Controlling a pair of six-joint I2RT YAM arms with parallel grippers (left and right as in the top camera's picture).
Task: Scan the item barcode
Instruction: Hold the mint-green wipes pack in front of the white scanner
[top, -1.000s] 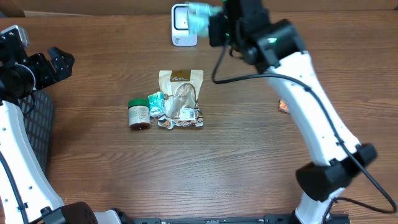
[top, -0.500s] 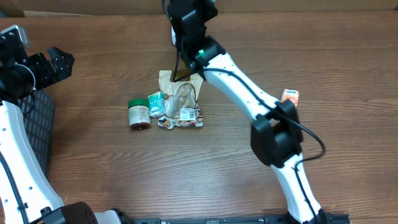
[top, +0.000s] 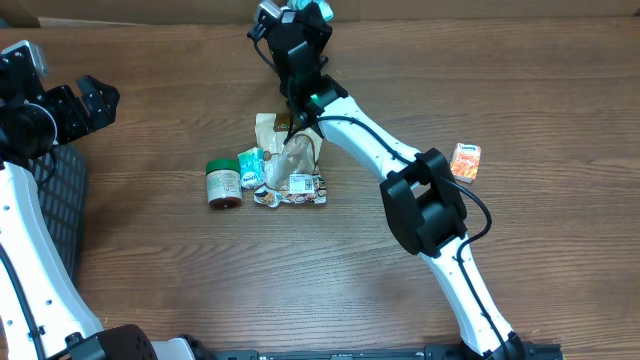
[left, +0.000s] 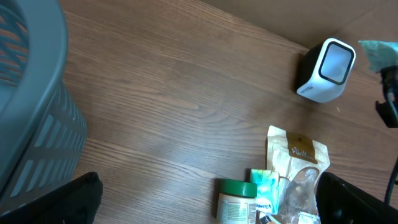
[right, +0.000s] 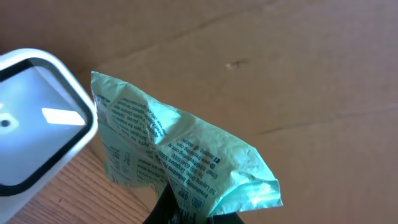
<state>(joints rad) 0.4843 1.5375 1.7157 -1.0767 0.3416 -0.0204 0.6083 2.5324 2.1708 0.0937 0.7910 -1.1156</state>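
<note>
Right wrist view shows our right gripper (right: 186, 211), jaws pinching a mint-green printed packet (right: 180, 155) by its lower edge, just beside the white barcode scanner (right: 34, 118). Overhead, our left gripper (top: 98, 108) hangs with jaws spread wide near the dark basket (top: 62, 190), well apart from the green-lidded jar (top: 223, 182) mid-desk.
</note>
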